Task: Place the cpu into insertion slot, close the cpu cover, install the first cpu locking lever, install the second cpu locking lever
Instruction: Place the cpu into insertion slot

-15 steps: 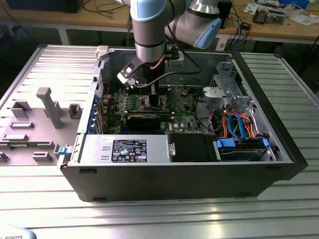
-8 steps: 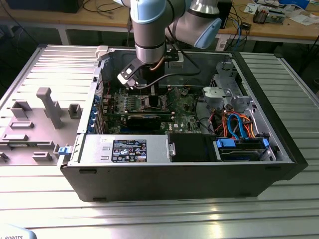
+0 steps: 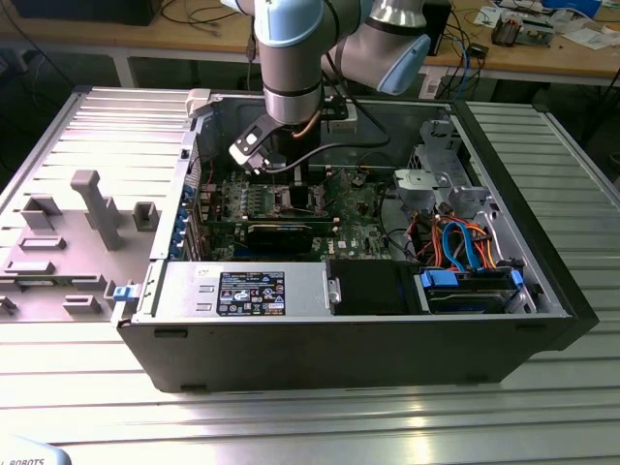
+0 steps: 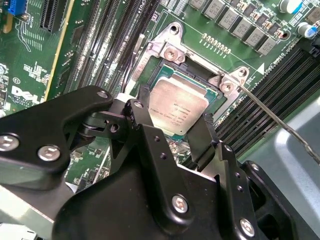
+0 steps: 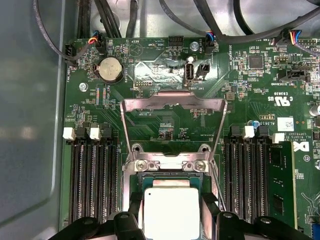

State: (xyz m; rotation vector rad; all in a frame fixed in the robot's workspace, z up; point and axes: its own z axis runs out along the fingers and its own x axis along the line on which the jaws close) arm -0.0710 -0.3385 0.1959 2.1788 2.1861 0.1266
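Observation:
The cpu (image 5: 171, 212), a square chip with a silvery top, sits low in the insertion slot (image 5: 170, 172) on the green motherboard; it also shows in the second wrist view as cpu (image 4: 177, 107). My gripper (image 5: 171, 210) is down over the socket, its black fingers (image 5: 134, 212) part open on two opposite sides of the chip. In the exterior view the gripper (image 3: 291, 179) reaches into the open computer case. The cpu cover (image 5: 172, 103) stands raised on its hinge behind the slot. One thin wire locking lever (image 4: 275, 117) is swung out away from the socket.
Black memory slots (image 5: 95, 175) flank the socket on both sides. Cables (image 5: 110, 15) hang at the case's back wall. The case holds a power supply (image 3: 242, 291) and drive bay with blue and orange wires (image 3: 465, 247). A grey fixture plate (image 3: 68, 232) lies at the exterior view's left.

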